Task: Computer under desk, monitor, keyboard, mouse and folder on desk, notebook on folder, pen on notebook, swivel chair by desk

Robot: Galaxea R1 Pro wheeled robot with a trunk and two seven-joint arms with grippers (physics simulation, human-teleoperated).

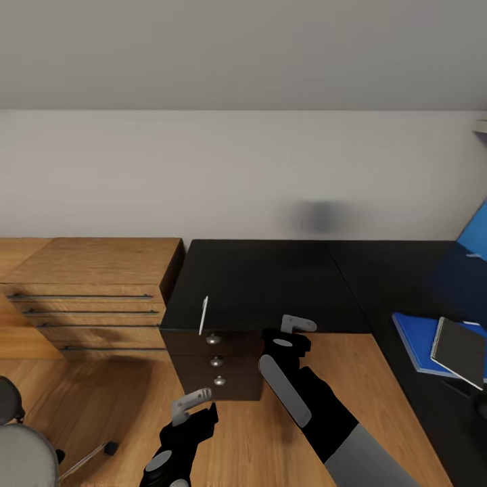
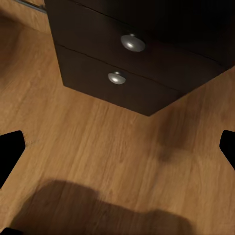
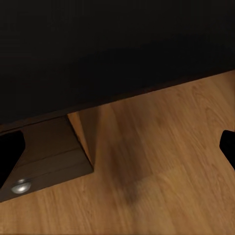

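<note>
Warm wood-plank flooring [image 1: 101, 392] runs under your arms, and a plain pale wall closes the back. Before you lies the glossy black tabletop [image 1: 264, 284], L-shaped, with three dark drawers [image 1: 216, 362] under its near edge, each with a round metal knob. Beside it on your left stands a light wooden drawer chest [image 1: 88, 297] with slim dark handles. On the near edge of the tabletop, just above the knobs, the pen [image 1: 203, 315] shows as a thin white sliver. Further along the tabletop to your right, the flat bright blue folder [image 1: 414, 338] lies with the dark grey notebook [image 1: 461, 350] on top of it, white page edge showing; both are cut off by the picture's edge. A blurred dark smudge sits on the wall behind the tabletop, too soft to identify. Only a corner of the swivel chair [image 1: 24, 453], grey padding and a caster, shows at your lower left. Your left gripper [image 1: 193, 400] and right gripper [image 1: 297, 323] hold nothing, jaws spread apart.
</note>
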